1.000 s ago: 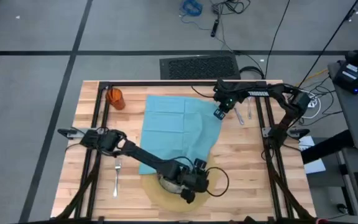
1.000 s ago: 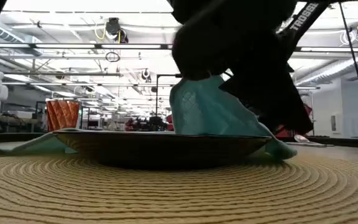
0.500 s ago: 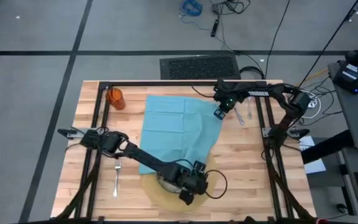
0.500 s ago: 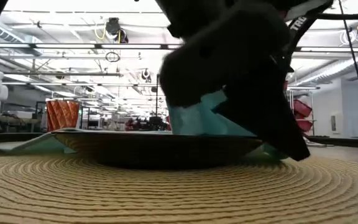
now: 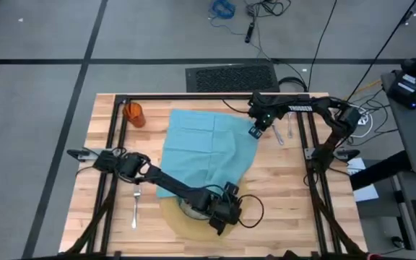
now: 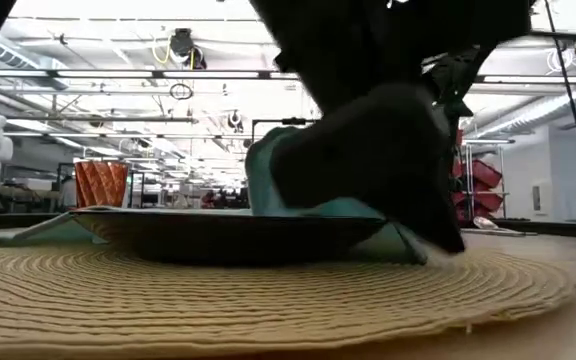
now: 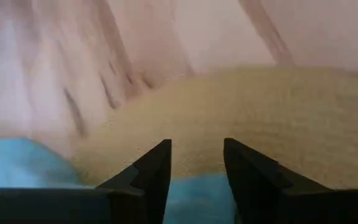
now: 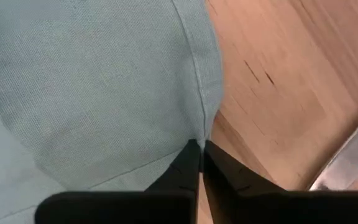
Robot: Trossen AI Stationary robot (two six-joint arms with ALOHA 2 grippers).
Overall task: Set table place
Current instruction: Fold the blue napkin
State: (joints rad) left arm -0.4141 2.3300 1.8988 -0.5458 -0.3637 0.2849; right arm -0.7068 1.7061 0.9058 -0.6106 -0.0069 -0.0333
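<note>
Right now left claw (image 5: 221, 217) sits over plate (image 6: 218, 235), napkin (image 5: 206, 148) w/ right claw (image 5: 255, 131).

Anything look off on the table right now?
Yes. The teal napkin is spread wide and drapes over the plate on the mat, hiding most of it. The left gripper works there; the right gripper pinches the napkin's far edge.

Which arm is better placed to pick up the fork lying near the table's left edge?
Probably the left. Its end effector is down at the plate on the mat, and its arm passes near the fork. The right end effector pinches the napkin across the table.
</note>
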